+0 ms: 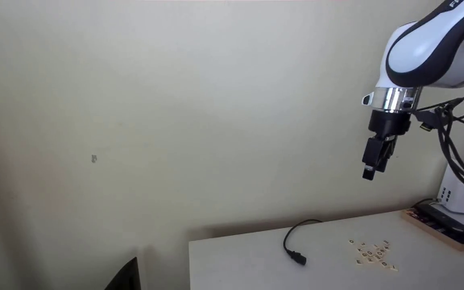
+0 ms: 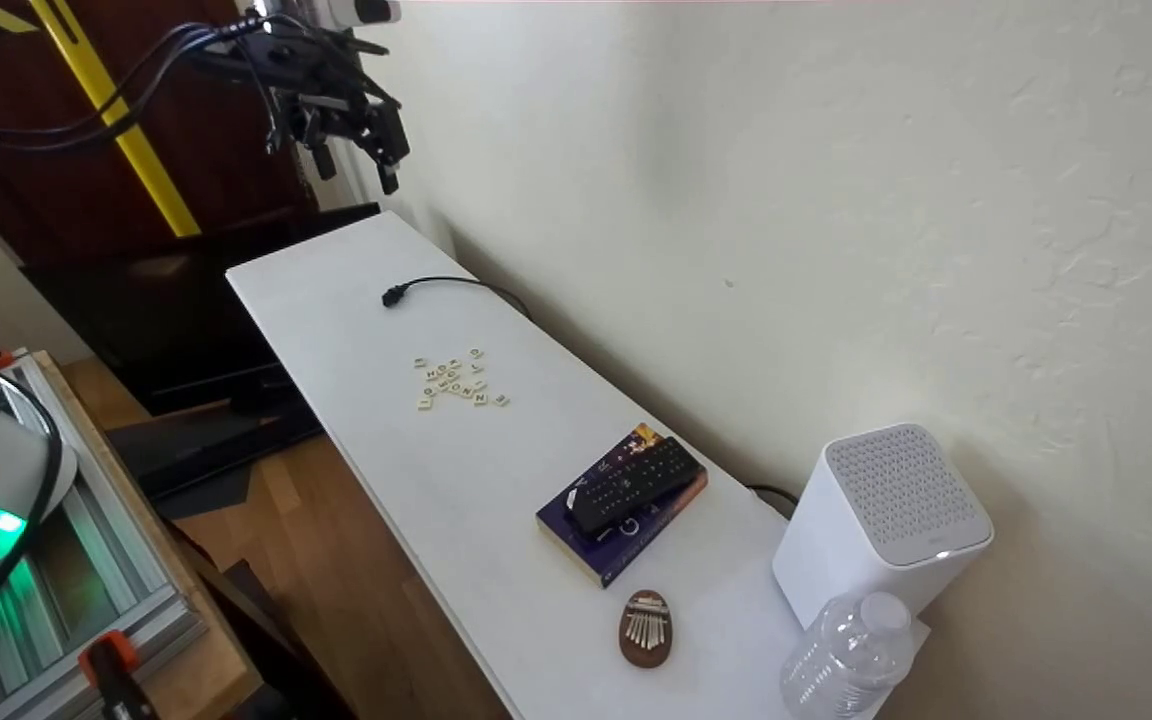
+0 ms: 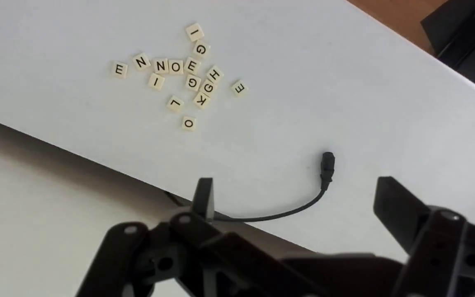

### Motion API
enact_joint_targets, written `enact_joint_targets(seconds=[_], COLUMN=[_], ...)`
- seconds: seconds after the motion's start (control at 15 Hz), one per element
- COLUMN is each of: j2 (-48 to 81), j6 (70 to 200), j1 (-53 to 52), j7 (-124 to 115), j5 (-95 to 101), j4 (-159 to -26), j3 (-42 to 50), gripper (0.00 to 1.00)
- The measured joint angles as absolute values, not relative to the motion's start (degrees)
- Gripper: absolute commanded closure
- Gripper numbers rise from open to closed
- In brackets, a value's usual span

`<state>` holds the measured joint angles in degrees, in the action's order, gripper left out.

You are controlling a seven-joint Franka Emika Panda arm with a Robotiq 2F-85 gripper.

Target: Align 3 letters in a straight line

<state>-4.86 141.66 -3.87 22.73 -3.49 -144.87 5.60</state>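
The gripper [image 3: 295,194] hangs well above the level of the black cable [image 3: 327,167], its jaws spread wide apart and holding nothing. The cable curves over one long edge of the white table [image 2: 446,470]. Near the cable, on the table, the letters [image 3: 193,82] lie flat in a loose scatter, some touching one another, others a little apart. Past the letters from the cable lies a book [image 2: 626,550] with a remote [image 2: 636,485] on top; farther from the cable still come a thumb piano [image 2: 646,630] and a white box [image 2: 906,500], with a clear bottle [image 2: 851,660] beside that box, well apart from the cable
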Motion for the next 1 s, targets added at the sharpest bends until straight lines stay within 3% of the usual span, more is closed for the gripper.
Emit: enact_joint_targets(seconds=[0.67, 1.0], j2=[-0.2, 3.7], j6=[141.2, 148.0], j1=[-3.5, -2.4], j7=[29.6, 24.0], j5=[-10.3, -11.2], j4=[-143.4, -143.8], j3=[4.5, 3.3], gripper=[0.00, 0.00])
